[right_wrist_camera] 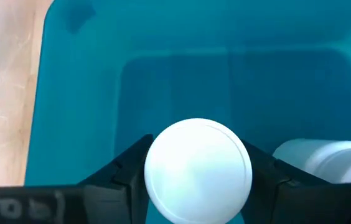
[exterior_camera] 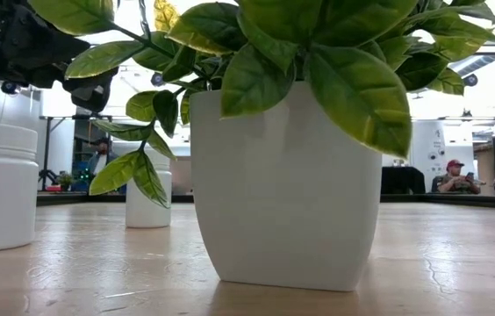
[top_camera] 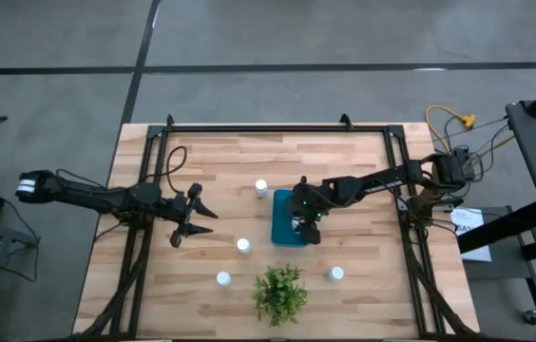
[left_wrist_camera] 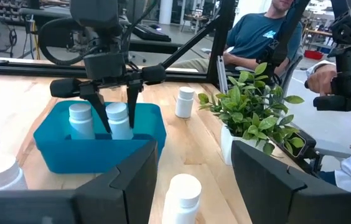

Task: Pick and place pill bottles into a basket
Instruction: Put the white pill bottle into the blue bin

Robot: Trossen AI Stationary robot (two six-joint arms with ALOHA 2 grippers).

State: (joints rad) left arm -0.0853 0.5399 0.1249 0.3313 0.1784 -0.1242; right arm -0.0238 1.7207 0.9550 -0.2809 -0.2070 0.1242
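Wooden planks make up the bench (top_camera: 363,161), ringed by a black frame on a grey floor.

Near the bench's left edge the left gripper (top_camera: 195,217) hangs above bare wood, its fingers spread apart with nothing between them.

Four pill bottles stand loose on the planks. One bottle (top_camera: 223,278) is close to the front edge, left of the potted plant (top_camera: 280,293). Another bottle (top_camera: 243,245) stands a little farther back, between the left gripper and the basket (top_camera: 280,226). A third bottle (top_camera: 261,186) sits toward the back, just off the basket's rear left corner. The fourth bottle (top_camera: 336,274) stands right of the plant, near the front edge.

At the bench's middle sits the teal basket, just behind the plant. The right gripper (left_wrist_camera: 114,109) reaches down into it, its fingers closed on the sides of a held bottle (right_wrist_camera: 198,171), which is upright inside the basket. Beside it a second bottle in the basket (left_wrist_camera: 80,121) stands upright too.

Beyond the bench, a person in a teal shirt (left_wrist_camera: 256,37) sits behind the plant.
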